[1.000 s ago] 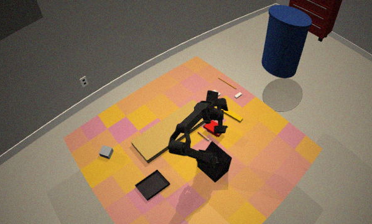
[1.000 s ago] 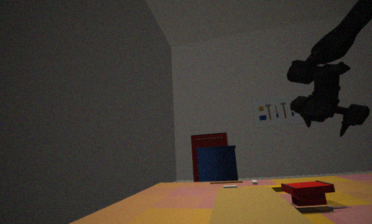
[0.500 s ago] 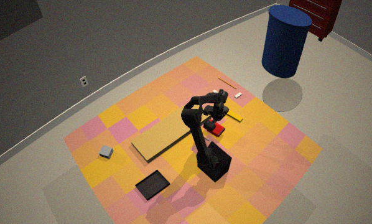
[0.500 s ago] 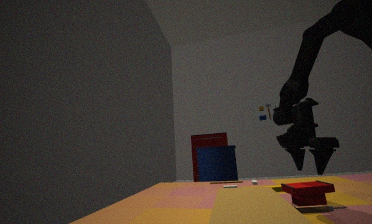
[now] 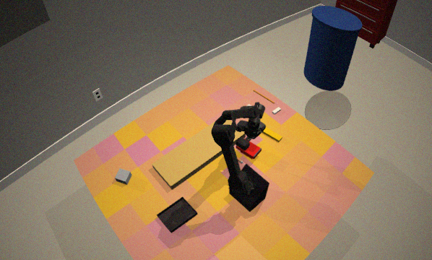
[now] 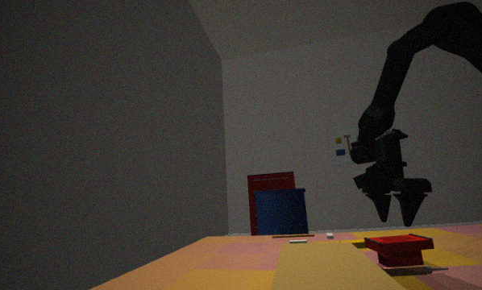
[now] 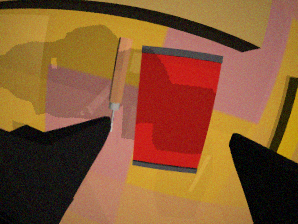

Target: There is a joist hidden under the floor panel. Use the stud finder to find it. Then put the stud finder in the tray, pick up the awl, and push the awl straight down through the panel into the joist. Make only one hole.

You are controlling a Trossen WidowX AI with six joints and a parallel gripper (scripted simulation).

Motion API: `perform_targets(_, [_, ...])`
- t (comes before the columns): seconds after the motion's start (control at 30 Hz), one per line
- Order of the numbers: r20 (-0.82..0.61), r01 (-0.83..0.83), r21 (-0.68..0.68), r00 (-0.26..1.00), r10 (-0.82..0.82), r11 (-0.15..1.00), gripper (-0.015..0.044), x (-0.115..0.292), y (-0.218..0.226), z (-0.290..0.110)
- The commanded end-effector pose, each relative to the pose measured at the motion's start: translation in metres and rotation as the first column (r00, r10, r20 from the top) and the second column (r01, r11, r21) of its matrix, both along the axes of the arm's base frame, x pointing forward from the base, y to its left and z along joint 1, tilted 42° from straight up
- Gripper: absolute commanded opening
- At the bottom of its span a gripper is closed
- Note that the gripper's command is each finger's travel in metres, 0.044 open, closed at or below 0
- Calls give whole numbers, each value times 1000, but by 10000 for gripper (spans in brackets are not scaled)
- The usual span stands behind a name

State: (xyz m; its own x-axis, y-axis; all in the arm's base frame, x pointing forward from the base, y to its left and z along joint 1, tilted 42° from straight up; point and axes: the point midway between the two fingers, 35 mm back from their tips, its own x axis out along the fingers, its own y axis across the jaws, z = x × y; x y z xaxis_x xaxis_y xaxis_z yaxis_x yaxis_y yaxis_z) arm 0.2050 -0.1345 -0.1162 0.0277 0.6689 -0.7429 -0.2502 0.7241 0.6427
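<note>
The stud finder (image 5: pixel 252 150) (image 6: pixel 398 245) (image 7: pixel 174 112) is a red block with grey ends, lying on the checkered mat just off the panel's end. The awl (image 6: pixel 418 269) (image 7: pixel 120 70), with an orange handle and a thin metal tip, lies flat beside it. My gripper (image 5: pixel 244 141) (image 6: pixel 395 221) (image 7: pixel 170 131) is open and empty, pointing down, hanging a little above the stud finder. The tan floor panel (image 5: pixel 188 155) (image 6: pixel 330 266) lies flat next to them. The black tray (image 5: pixel 176 214) sits on the mat past the panel's other end.
The arm's black base (image 5: pixel 250 188) stands beside the panel. A yellow bar (image 5: pixel 272 134), a small white piece (image 5: pixel 276 110), a thin stick (image 5: pixel 264 96) and a grey block (image 5: pixel 123 175) lie on the mat. A blue barrel (image 5: pixel 331 47) (image 6: pixel 280 211) and a red cabinet (image 5: pixel 368 14) (image 6: pixel 270 181) stand beyond.
</note>
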Motion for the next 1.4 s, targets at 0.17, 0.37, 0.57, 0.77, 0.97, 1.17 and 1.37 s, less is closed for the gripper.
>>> perform_targets(0.17, [-2, 3, 6, 1000, -3, 1000, 440, 4, 2, -5])
perform_targets(0.37, [-2, 3, 6, 1000, -3, 1000, 440, 4, 8, -13])
perform_targets(0.57, [-2, 4, 6, 1000, -4, 1000, 440, 3, 15, -20])
perform_targets(0.77, [-2, 3, 7, 1000, -3, 1000, 440, 2, 21, -28])
perform_targets(0.97, [-1, 3, 7, 1000, -3, 1000, 440, 1, 28, -35])
perform_targets(1.17, [-1, 3, 8, 1000, -3, 1000, 440, 1, 33, -40])
perform_targets(1.37, [-1, 3, 8, 1000, -3, 1000, 368, 1, 33, -40])
